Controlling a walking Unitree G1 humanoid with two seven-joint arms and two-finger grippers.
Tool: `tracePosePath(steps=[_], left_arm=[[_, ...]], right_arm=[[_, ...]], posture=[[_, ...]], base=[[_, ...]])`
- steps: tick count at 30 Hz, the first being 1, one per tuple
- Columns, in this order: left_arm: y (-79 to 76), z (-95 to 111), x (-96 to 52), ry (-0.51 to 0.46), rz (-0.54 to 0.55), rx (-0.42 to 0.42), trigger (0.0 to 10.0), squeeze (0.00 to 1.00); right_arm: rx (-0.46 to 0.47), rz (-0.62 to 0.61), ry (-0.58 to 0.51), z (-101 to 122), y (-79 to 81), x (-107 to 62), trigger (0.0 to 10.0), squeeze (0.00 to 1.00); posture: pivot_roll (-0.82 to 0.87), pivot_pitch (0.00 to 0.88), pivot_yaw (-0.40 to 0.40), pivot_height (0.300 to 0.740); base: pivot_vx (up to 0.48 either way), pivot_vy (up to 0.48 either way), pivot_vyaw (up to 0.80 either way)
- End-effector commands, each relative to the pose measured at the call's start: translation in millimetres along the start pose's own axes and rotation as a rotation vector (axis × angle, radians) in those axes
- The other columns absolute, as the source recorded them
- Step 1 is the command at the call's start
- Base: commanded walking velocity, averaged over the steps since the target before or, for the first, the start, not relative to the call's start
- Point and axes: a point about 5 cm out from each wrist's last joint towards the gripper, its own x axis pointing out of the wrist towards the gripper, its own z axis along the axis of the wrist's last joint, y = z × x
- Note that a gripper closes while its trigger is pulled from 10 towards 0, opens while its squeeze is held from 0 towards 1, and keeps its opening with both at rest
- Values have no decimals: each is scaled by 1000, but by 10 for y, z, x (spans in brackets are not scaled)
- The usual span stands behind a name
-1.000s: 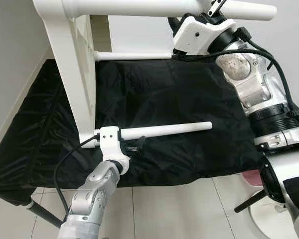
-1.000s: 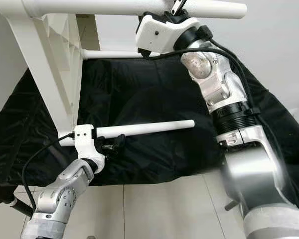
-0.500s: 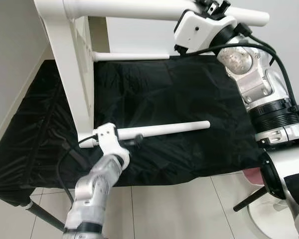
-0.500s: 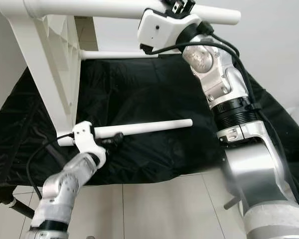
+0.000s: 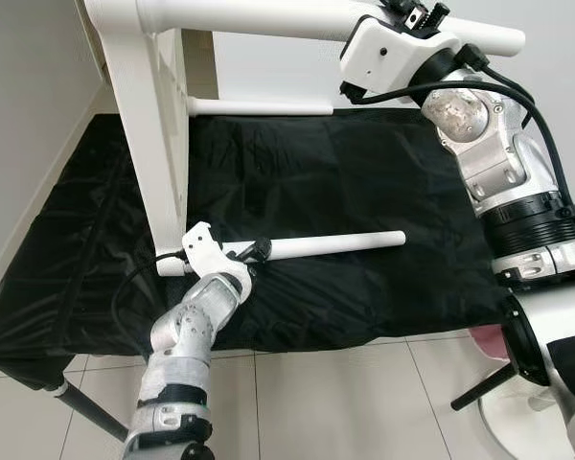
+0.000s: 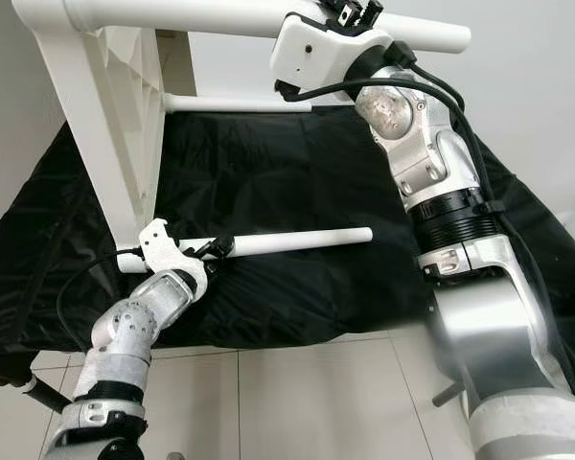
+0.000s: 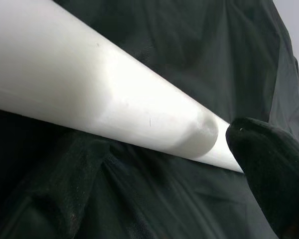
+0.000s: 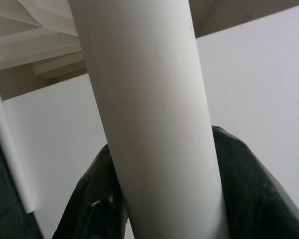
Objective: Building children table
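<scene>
Black cloth (image 5: 364, 192) on raised work table; white table frame (image 5: 158, 125) on its side, legs horizontal. L gripper (image 5: 254, 253) pinches lower leg (image 5: 335, 244); R gripper (image 5: 417, 14) clamps top leg (image 5: 268, 17). No readable labels.

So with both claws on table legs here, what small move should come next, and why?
Probably keep the right claw clamped on the upper leg to steady the white tabletop, which stands on edge over the black cloth, and turn the lower leg further with the left claw. That leg already sits at the tabletop's corner, so it likely needs tightening rather than placing.
</scene>
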Motion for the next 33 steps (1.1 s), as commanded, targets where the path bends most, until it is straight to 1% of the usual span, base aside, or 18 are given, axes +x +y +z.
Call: tracePosePath(steps=[1, 9, 10, 11, 12, 13, 14, 16, 18, 20, 21, 22, 23, 24, 25, 26, 31, 33], left_arm=[[-57, 230, 12, -114, 13, -24, 10000, 0], [-73, 255, 15, -124, 14, -34, 10000, 0], [-265, 256, 18, -167, -21, -106, 10000, 0], [-265, 256, 18, -167, -21, -106, 10000, 0], [-381, 239, 19, -186, -44, -145, 10000, 0], [-381, 239, 19, -186, -44, -145, 10000, 0], [-479, 223, 25, -197, -66, -180, 10000, 0], [-479, 223, 25, -197, -66, -180, 10000, 0], [-606, 248, 40, -234, -87, -232, 10000, 0], [-626, 264, 53, -252, -67, -245, 9725, 0], [-654, 278, 67, -258, -62, -260, 7490, 0], [-654, 278, 67, -258, -62, -260, 7490, 0], [-684, 310, 70, -279, -57, -248, 5255, 0], [-684, 310, 70, -279, -57, -248, 5255, 0], [-745, 361, 60, -310, -87, -251, 0, 0], [-745, 361, 60, -310, -87, -251, 0, 0], [-971, 528, -23, -394, -203, -215, 0, 0], [-1060, 600, -103, -440, -250, -168, 0, 0]], right_arm=[[160, -147, -28, 8, -262, -65, 0, 0], [184, -163, -21, -7, -299, -85, 0, 0], [258, -222, 29, -121, -428, -188, 0, 0], [258, -222, 29, -121, -428, -188, 0, 0], [288, -247, 52, -177, -483, -240, 0, 0], [288, -247, 52, -177, -483, -240, 0, 0], [311, -266, 65, -211, -527, -274, 0, 0], [311, -266, 65, -211, -527, -274, 0, 0], [365, -299, 53, -203, -602, -284, 0, 0], [408, -320, 39, -193, -662, -284, 0, 0], [436, -334, 29, -183, -714, -285, 0, 0], [436, -334, 29, -183, -714, -285, 0, 0], [445, -342, 25, -181, -756, -290, 0, 0], [445, -342, 25, -181, -756, -290, 0, 0], [460, -351, 24, -183, -788, -300, 0, 0], [460, -351, 24, -183, -788, -300, 0, 0], [493, -367, 23, -183, -839, -334, 0, 0], [509, -367, 21, -162, -839, -354, 0, 0]], posture=[[-47, 60, 41, 740], [-47, 60, 41, 740], [-65, 75, 54, 740], [-65, 75, 54, 740], [-65, 75, 54, 740], [-65, 75, 54, 740], [-65, 75, 54, 740], [-65, 75, 54, 740], [-68, 82, 56, 740], [-66, 87, 52, 740], [-69, 91, 56, 740], [-69, 91, 56, 740], [-72, 93, 57, 740], [-72, 93, 57, 740], [-70, 96, 55, 740], [-70, 96, 55, 740], [-69, 102, 57, 740], [-65, 105, 56, 740]], base=[[0, 0, 0], [0, 0, 0], [0, 0, 0], [0, 0, 0], [0, 0, 0], [0, 0, 0], [0, 0, 0], [0, 0, 0], [0, 0, 0], [0, 0, 0], [0, 0, 0], [0, 0, 0], [0, 0, 0], [0, 0, 0], [0, 0, 0], [0, 0, 0], [0, 0, 0], [0, 0, 0]])
